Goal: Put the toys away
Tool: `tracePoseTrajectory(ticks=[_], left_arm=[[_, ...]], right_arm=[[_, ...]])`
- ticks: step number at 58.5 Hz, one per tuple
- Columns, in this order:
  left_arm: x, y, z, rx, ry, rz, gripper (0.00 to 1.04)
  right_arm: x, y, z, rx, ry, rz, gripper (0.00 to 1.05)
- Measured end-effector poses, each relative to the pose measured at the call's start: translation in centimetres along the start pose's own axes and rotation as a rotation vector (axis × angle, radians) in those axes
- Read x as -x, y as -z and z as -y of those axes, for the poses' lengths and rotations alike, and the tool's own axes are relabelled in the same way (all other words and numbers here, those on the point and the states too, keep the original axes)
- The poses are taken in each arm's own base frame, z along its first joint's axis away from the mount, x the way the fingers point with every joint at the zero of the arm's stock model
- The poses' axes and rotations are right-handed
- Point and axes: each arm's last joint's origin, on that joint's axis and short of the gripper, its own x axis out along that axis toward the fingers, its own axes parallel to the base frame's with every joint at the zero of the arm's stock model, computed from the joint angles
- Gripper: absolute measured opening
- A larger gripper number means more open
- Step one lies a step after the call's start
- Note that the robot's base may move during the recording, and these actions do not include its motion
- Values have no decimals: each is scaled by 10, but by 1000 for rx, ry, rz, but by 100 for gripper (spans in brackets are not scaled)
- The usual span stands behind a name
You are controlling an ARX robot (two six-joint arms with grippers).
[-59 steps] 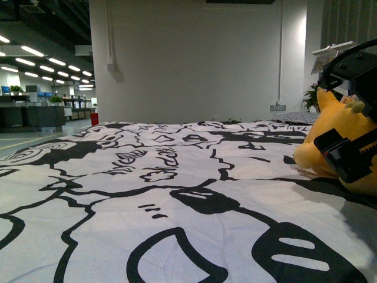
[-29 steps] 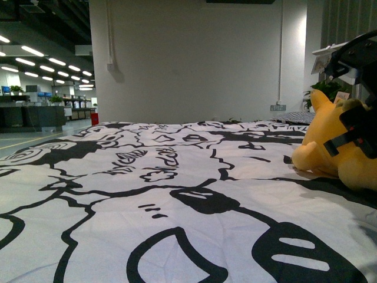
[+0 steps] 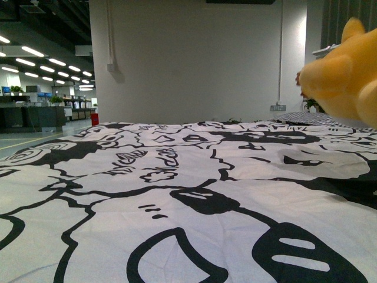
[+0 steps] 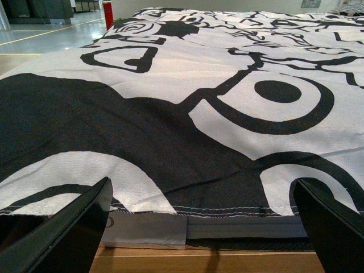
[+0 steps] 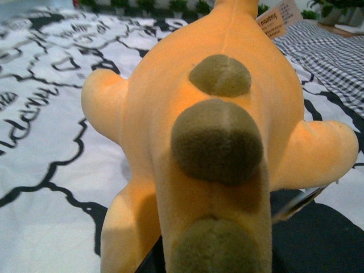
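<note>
Yellow-orange plush toy (image 3: pixel 344 71) hangs clear of the bed (image 3: pixel 177 177), up at my right. I grip it with my right fingers, mostly hidden beneath it. My left fingers (image 4: pixel 74 227) are spread wide, empty, at the bed's edge.

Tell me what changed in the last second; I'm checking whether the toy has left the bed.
The plush toy rose: it rested on the bedspread at the right with the right gripper around it, and now hangs clear above it, apparently held. The bedspread stayed as it was.
</note>
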Motion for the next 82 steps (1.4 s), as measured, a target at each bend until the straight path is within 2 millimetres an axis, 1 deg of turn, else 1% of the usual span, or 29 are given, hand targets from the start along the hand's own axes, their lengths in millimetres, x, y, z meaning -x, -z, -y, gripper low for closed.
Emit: tracePoseTrajectory(ticks=[10,13,20,28,32,38,46,52,60,66,77,82], left_arm=[[0,0,0,0,0,0,98],[0,0,0,0,0,0,98],[0,0,0,0,0,0,98],[0,0,0,0,0,0,98],[0,0,0,0,0,0,98],[0,0,0,0,0,0,98],[0,0,0,0,0,0,98],[0,0,0,0,0,0,98],[0,0,0,0,0,0,98],[0,0,0,0,0,0,98],[0,0,0,0,0,0,98],[0,0,0,0,0,0,98]], right_arm=[[39,5,13,-91,-75,94,7],[52,8,17,-122,-91,114,7],[76,19,22,-177,-91,135,7],[102,34,21,-228,-102,156,7],[112,38,19,-249,-114,169,7],[119,46,13,-272,-130,176,7],[119,58,2,-322,-170,145,7],[122,65,-13,-342,-215,120,7],[129,65,-33,-347,-295,120,7],[133,64,-44,-350,-346,121,7],[137,68,-55,-343,-372,111,7],[137,71,-56,-340,-351,87,7]])
